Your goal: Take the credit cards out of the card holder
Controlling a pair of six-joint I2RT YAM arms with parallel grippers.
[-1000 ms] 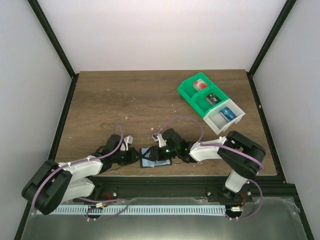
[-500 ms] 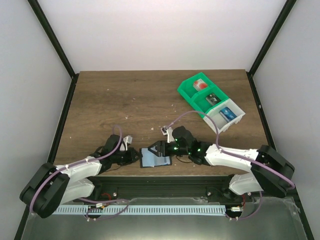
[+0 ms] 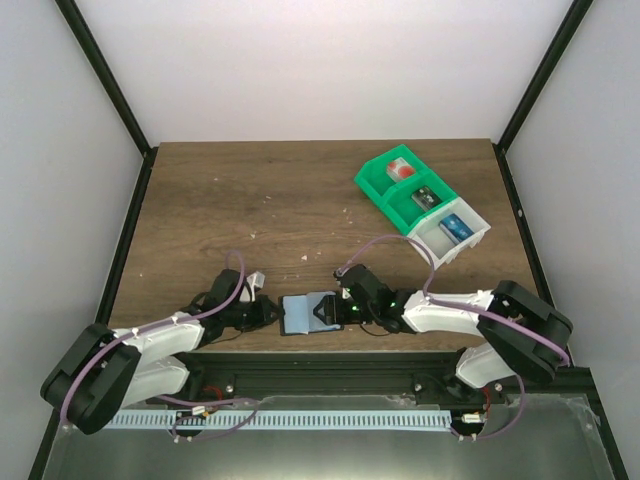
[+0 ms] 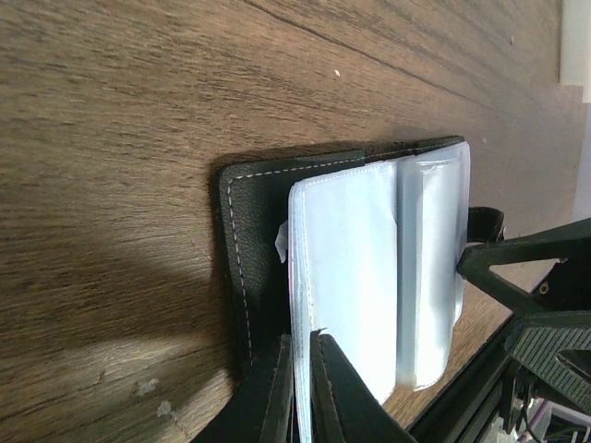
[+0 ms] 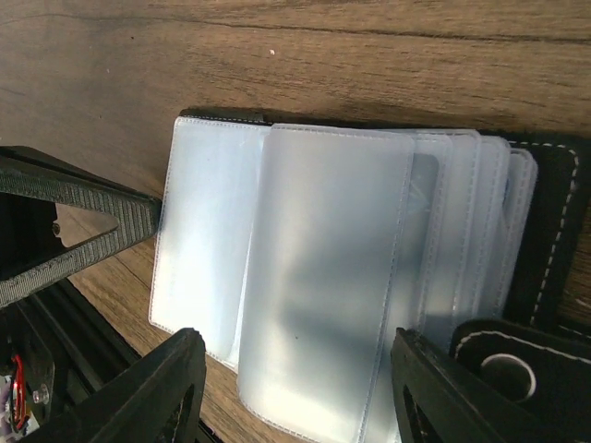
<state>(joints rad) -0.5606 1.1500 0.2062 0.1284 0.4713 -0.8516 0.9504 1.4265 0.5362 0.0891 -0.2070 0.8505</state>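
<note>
Card holder [image 3: 308, 313] lies open on the table [image 3: 300, 200] by its near edge, between both grippers, its clear sleeves [image 5: 323, 268] fanned out. Left gripper [image 4: 297, 369] is pinched on the holder's left edge. Right gripper [image 5: 300, 378] has its fingers spread wide over the sleeves. Whether credit cards sit inside cannot be told.

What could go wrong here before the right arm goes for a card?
1. The left pincer pinches only a thin edge of the card holder; a pull from the other side may slip it free or drag the holder along.
2. The right pincer hangs open over overlapping frosted sleeves with no card edge showing, so it may grab a sleeve instead.
</note>
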